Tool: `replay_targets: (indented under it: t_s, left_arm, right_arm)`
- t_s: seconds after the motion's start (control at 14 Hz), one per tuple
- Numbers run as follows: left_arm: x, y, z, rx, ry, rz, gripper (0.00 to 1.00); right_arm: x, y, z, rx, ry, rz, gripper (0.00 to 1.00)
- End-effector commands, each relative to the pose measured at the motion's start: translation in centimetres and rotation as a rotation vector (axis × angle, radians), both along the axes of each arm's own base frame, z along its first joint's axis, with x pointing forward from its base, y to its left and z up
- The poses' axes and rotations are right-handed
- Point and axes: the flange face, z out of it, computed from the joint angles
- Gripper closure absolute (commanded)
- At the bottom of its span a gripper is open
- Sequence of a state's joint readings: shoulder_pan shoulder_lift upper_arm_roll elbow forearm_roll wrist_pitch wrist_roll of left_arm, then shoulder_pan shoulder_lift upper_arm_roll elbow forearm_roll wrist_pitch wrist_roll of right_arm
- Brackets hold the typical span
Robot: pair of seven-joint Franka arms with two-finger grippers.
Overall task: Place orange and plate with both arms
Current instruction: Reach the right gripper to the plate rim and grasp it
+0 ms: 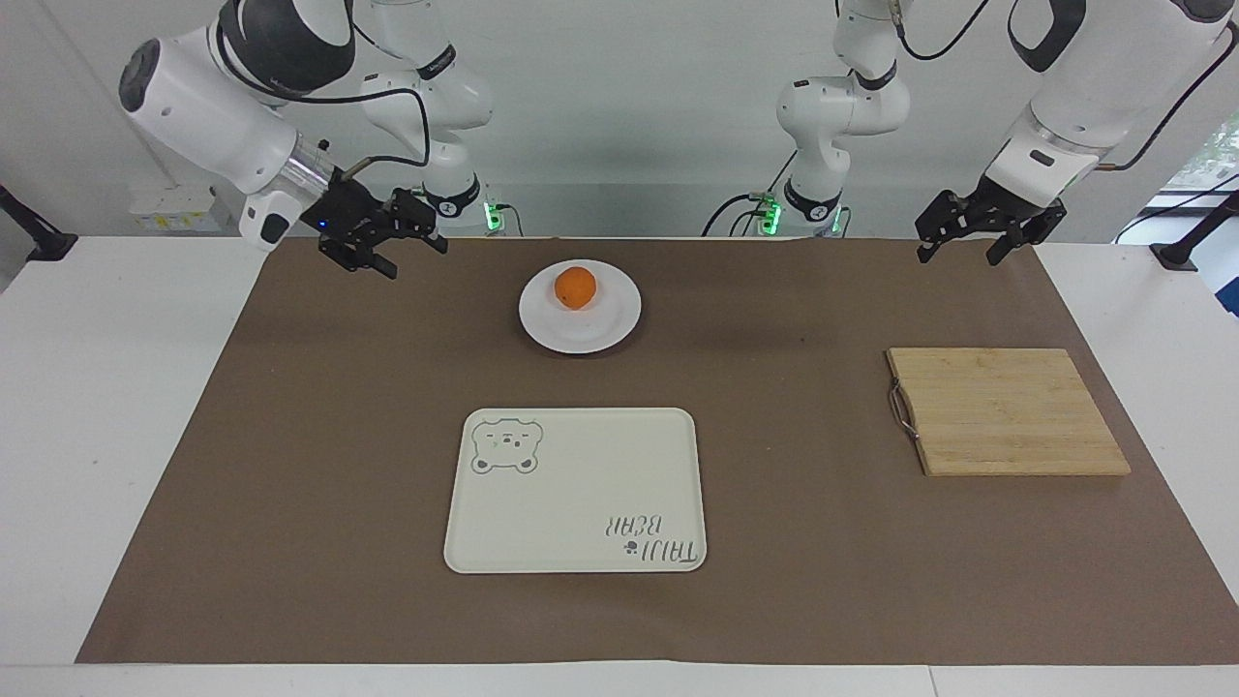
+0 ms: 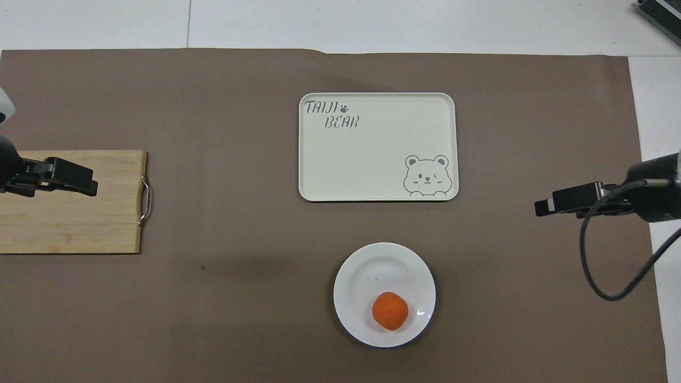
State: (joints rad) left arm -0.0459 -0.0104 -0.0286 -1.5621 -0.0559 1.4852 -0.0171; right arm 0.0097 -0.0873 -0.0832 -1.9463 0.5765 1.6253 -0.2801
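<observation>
The orange (image 1: 576,287) lies on the white plate (image 1: 602,325), which rests on the brown mat close to the robots, between the two arm bases. In the overhead view the orange (image 2: 390,310) sits on the part of the plate (image 2: 372,268) nearest the robots. My right gripper (image 1: 414,257) is open and empty, up in the air over the mat beside the plate, toward the right arm's end; it also shows in the overhead view (image 2: 553,199). My left gripper (image 1: 959,258) is open and empty, and waits over the mat's edge near the cutting board; the overhead view shows it too (image 2: 80,183).
A cream rectangular tray (image 1: 581,484) with a bear print lies farther from the robots than the plate, also in the overhead view (image 2: 372,154). A wooden cutting board (image 1: 1007,411) with a metal handle lies toward the left arm's end, also in the overhead view (image 2: 80,223).
</observation>
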Motion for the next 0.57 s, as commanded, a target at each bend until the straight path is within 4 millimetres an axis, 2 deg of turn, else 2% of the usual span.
replay_targets:
  t_s: [0.0, 0.07, 0.21, 0.5]
  left_arm:
    - [-0.6, 0.4, 0.4, 0.018, 0.004, -0.007, 0.0]
    - [-0.6, 0.4, 0.4, 0.018, 0.004, -0.007, 0.0]
    - [-0.6, 0.4, 0.4, 0.018, 0.004, -0.007, 0.0]
    - [-0.6, 0.4, 0.4, 0.018, 0.004, -0.007, 0.0]
  right_arm:
    - [-2.4, 0.1, -7.1, 0.113, -0.044, 0.049, 0.0]
    - [-3.1, 0.5, -9.1, 0.116, -0.057, 0.057, 0.0]
    - [-3.9, 1.1, -11.6, 0.166, -0.044, 0.061, 0.0]
    - [-6.6, 1.3, -18.1, 0.24, -0.058, 0.067, 0.0]
